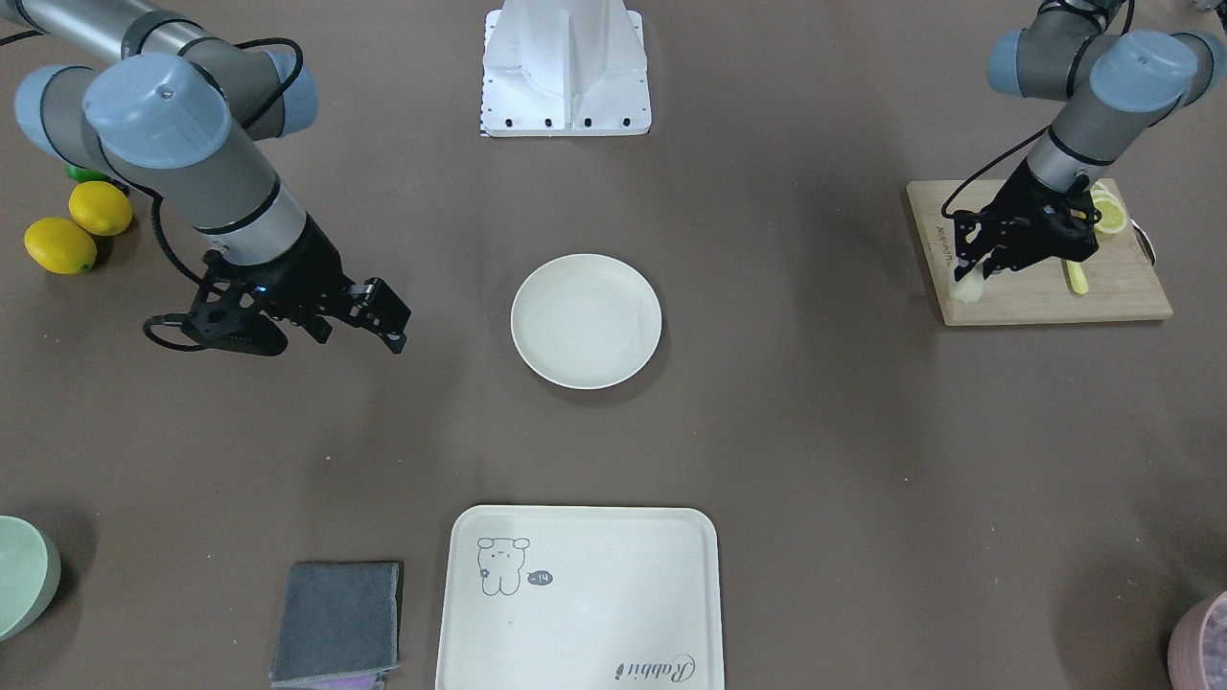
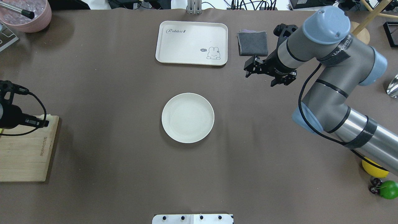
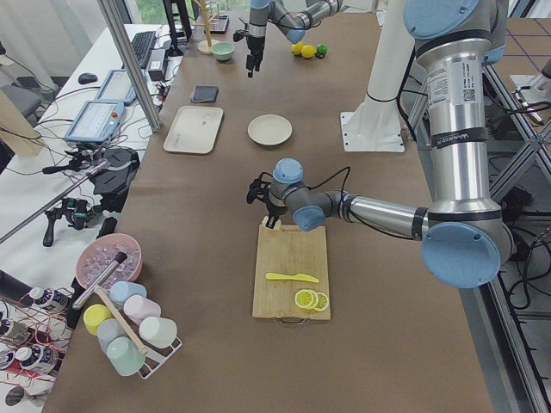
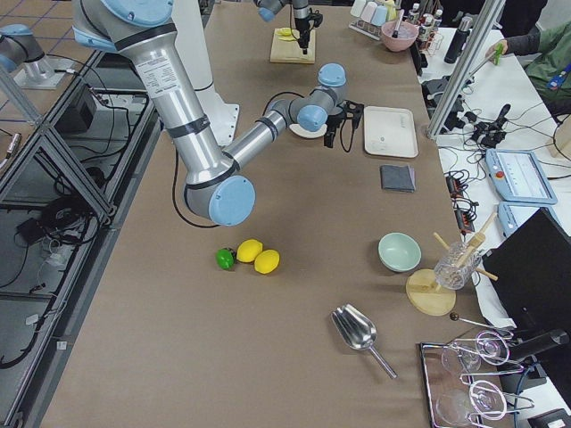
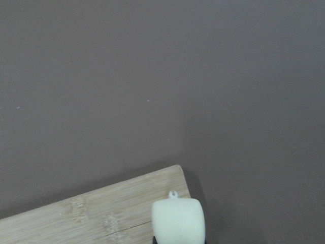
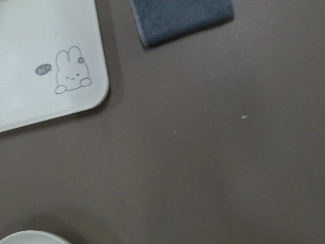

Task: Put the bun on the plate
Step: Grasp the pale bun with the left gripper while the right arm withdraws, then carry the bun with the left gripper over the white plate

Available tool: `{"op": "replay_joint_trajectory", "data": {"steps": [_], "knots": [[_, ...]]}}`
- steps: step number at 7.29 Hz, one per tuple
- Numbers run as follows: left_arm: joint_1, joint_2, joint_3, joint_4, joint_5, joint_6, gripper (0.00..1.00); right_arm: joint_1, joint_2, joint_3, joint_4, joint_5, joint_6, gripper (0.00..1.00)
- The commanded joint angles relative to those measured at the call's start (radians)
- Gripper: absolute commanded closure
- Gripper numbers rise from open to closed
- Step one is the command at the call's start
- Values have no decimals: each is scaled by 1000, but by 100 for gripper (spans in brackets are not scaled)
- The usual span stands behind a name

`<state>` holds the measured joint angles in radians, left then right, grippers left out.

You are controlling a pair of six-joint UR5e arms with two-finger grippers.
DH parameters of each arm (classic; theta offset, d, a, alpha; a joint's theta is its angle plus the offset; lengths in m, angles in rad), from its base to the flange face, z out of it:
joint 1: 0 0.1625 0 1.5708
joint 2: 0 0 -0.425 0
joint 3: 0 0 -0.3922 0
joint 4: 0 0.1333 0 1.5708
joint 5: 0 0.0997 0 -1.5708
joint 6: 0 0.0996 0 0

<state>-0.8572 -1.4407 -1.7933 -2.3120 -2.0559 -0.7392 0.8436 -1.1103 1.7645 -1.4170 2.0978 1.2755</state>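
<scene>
The bun (image 1: pixel 966 289) is a small cream-white lump at the near corner of a wooden cutting board (image 1: pixel 1045 283). My left gripper (image 1: pixel 972 276) is shut on it from above. The left wrist view shows the bun (image 5: pixel 177 221) at the bottom edge, over the board's corner (image 5: pixel 101 213). I cannot tell whether the bun touches the board. The round cream plate (image 1: pixel 586 321) sits bare at the table's centre, far from the bun. My right gripper (image 1: pixel 357 337) hangs open on the plate's other side, holding nothing.
A cream tray with a rabbit drawing (image 1: pixel 578 599) and a folded grey cloth (image 1: pixel 337 623) lie beyond the plate. Lemon slices (image 1: pixel 1110 213) and a yellow knife (image 1: pixel 1076 278) rest on the board. Two lemons (image 1: pixel 77 230) lie behind my right arm. A green bowl (image 1: pixel 19 575) stands at a corner.
</scene>
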Motion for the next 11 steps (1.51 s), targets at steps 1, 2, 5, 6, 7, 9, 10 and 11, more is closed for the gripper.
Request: {"op": "replay_joint_trajectory", "data": {"steps": [1, 2, 5, 6, 7, 9, 10, 11], "knots": [[-51, -143, -9, 128, -44, -15, 70, 111, -131, 79, -163, 7, -315, 0], [-60, -256, -18, 258, -41, -17, 70, 171, -226, 101, -165, 13, -484, 0], [22, -589, -38, 567, 18, -245, 70, 389, -406, 93, -155, 158, -848, 0], [146, -665, -23, 589, 142, -329, 70, 455, -457, 86, -155, 188, -948, 0], [227, -720, 7, 594, 222, -392, 70, 522, -489, 67, -155, 209, -1043, 0], [317, -794, 61, 585, 275, -489, 69, 606, -513, 20, -155, 214, -1162, 0], [367, -826, 107, 566, 339, -515, 69, 630, -519, 9, -155, 235, -1194, 0], [398, -861, 177, 510, 377, -547, 69, 638, -520, 10, -155, 243, -1196, 0]]}}
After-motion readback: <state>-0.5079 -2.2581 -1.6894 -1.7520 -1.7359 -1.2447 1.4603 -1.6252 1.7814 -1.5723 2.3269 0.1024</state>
